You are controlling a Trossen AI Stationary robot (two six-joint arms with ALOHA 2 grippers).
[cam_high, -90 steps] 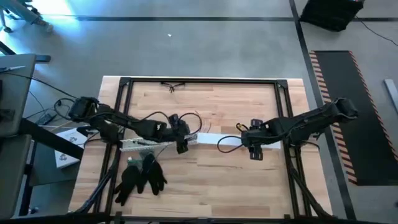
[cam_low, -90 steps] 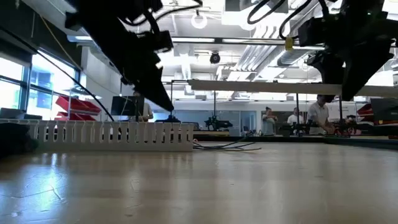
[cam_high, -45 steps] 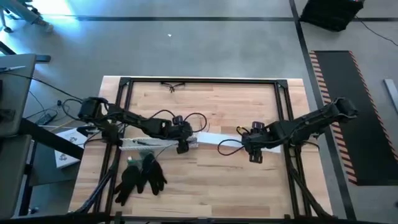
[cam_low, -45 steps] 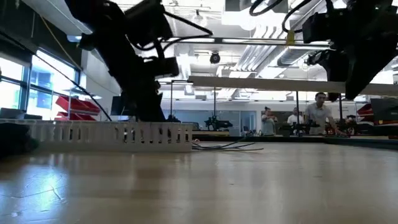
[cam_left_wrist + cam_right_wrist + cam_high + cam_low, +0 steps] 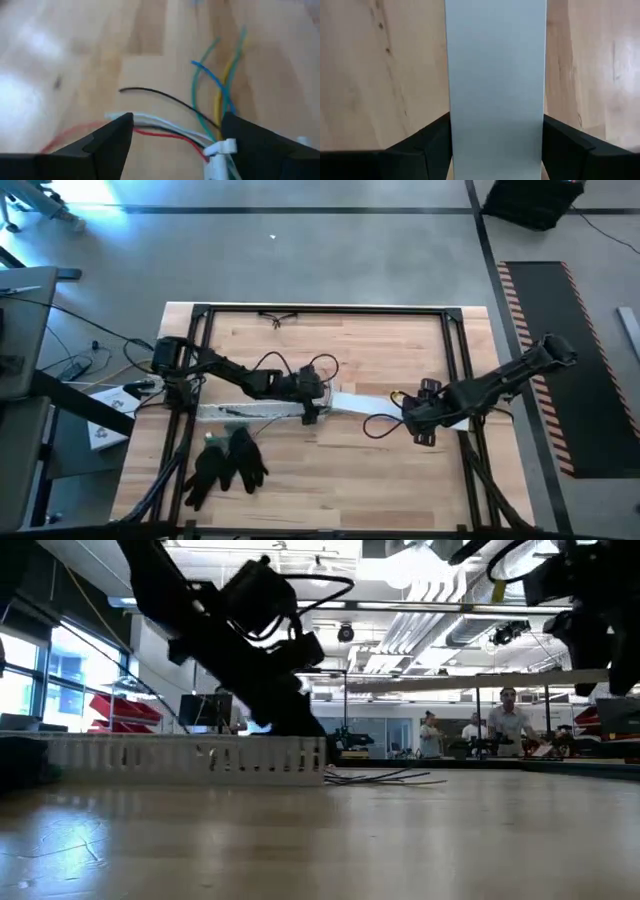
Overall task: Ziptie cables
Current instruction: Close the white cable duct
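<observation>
High view: cables [image 5: 343, 394] run left-right across table.

— What colours are the cables [image 5: 215, 100]?
— Green, blue, yellow, red, white and two black, fanned over the pale, streaky wood of the table [image 5: 340, 470].
— And the slotted channel [image 5: 190, 757]?
— White, with a comb-like row of slits along its wall.
— The strip between the right gripper's [image 5: 495, 150] fingers?
— That flat cover strip [image 5: 495, 75] is plain light grey, unpatterned; the fingers are black.
— Anything else dark?
— A pair of black gloves [image 5: 228, 463], and the black table frame [image 5: 320, 309].
</observation>
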